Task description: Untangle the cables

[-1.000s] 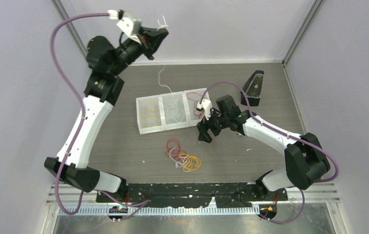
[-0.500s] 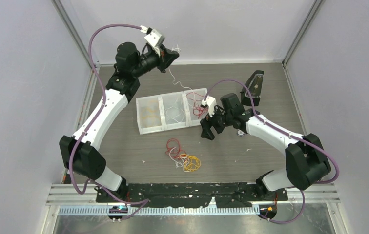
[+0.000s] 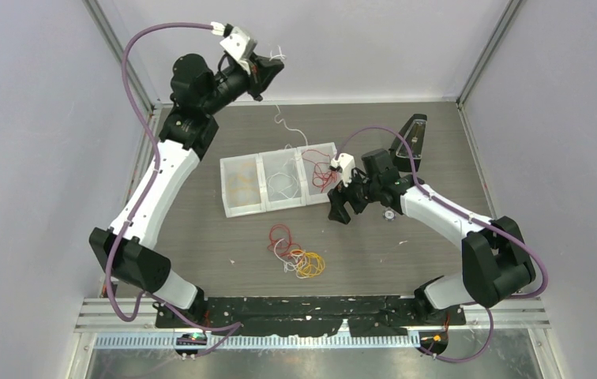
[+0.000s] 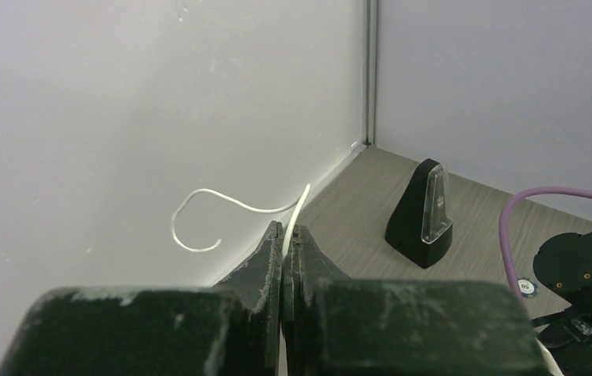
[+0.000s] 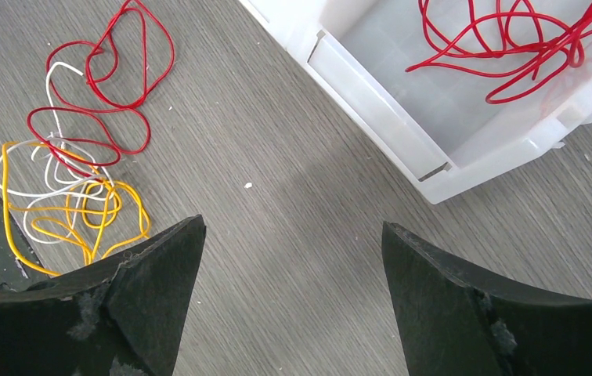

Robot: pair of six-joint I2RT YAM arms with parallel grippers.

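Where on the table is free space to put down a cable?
Bare table lies right of the cable tangle, and left of it, in front of the tray. Crowded: between tray and right gripper, and behind the tray, where the white cable hangs.

Tray (image 5: 379, 110) and its red cables (image 5: 512, 47) partly beyond the top edge

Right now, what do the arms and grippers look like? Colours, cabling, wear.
Both arms, left arm and right arm, have white link shells with black joints and bases. A thick purple hose runs along each to a white wrist module. The left gripper and right gripper are matte black, wedge-shaped fingers showing pale scuffs.
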